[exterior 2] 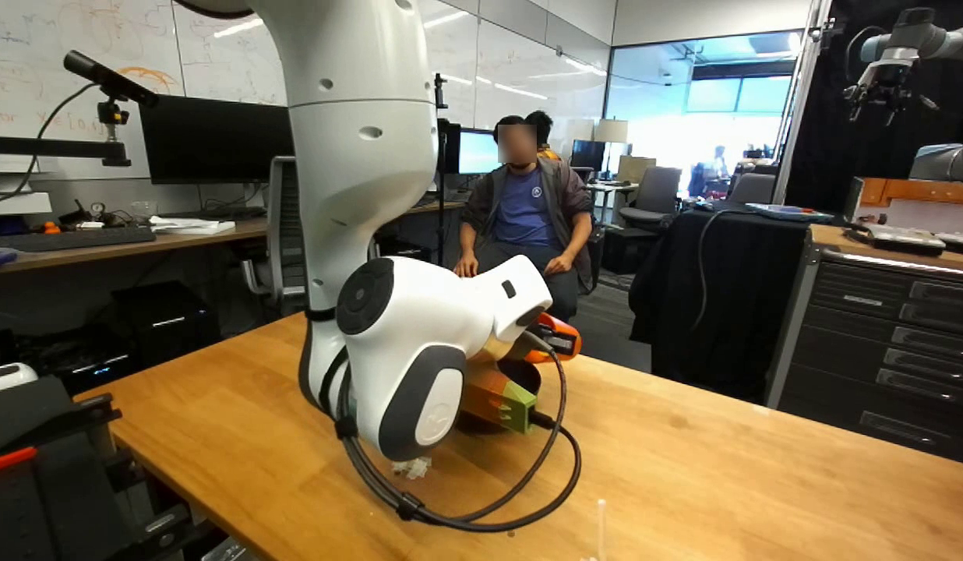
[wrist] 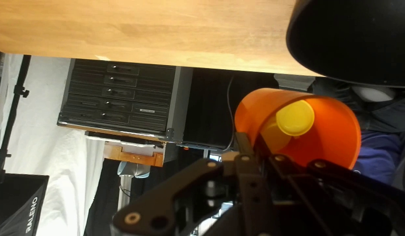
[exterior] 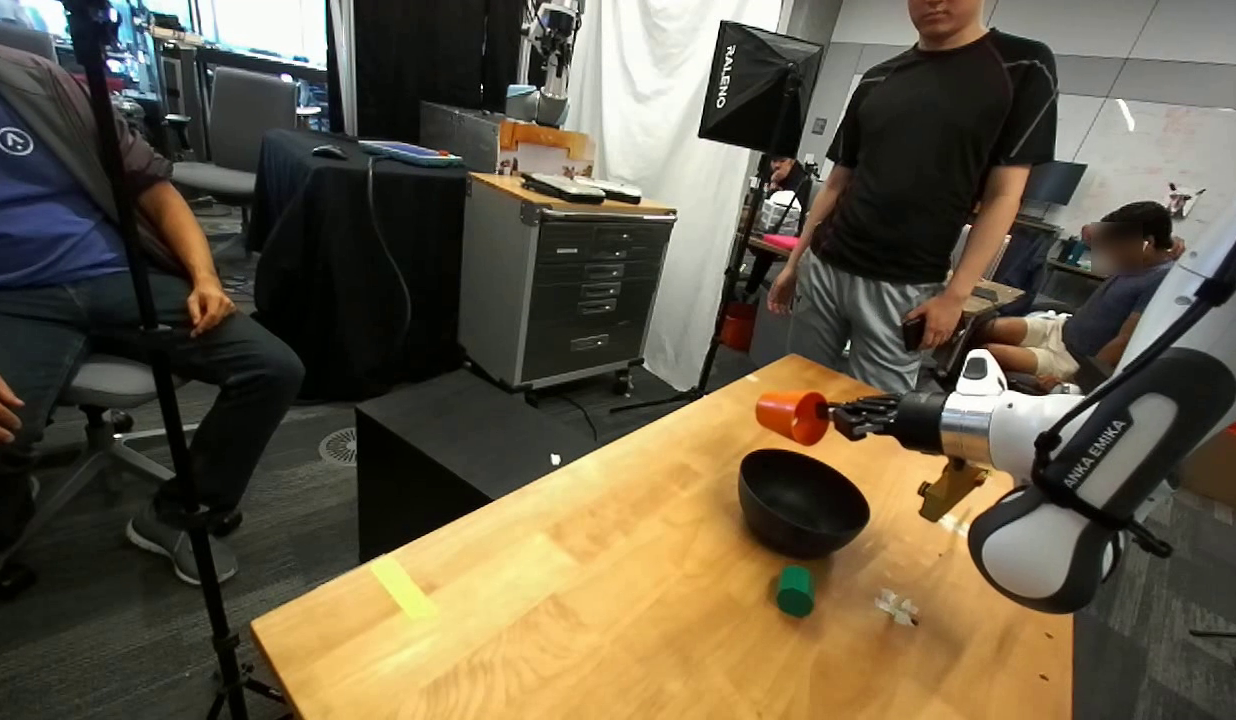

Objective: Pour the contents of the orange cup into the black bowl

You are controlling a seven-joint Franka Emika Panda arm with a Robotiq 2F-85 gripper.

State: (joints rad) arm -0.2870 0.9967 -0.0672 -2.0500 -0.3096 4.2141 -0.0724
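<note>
In an exterior view, a green block [exterior: 795,591] is placed just beside the black bowl [exterior: 804,505], set in from the left edge of the table [exterior: 578,560]. Higher, before the far corner, the orange cup [exterior: 790,416] is held tipped on its side, its wall pinched by the claw [exterior: 834,414]; a round yellow piece [wrist: 295,118] is seen inside.

A light-brown wooden table [exterior: 578,560] with visible grain carries a round black bowl [exterior: 803,505], its mouth facing up. A small green block [exterior: 795,591] sits just beside the bowl; near the block lies a small whitish scrap [exterior: 896,607], too indistinct to name further. Well apart from these, a strip of yellow tape [exterior: 403,587] lies flat at the table's edge, near one of its corners.
</note>
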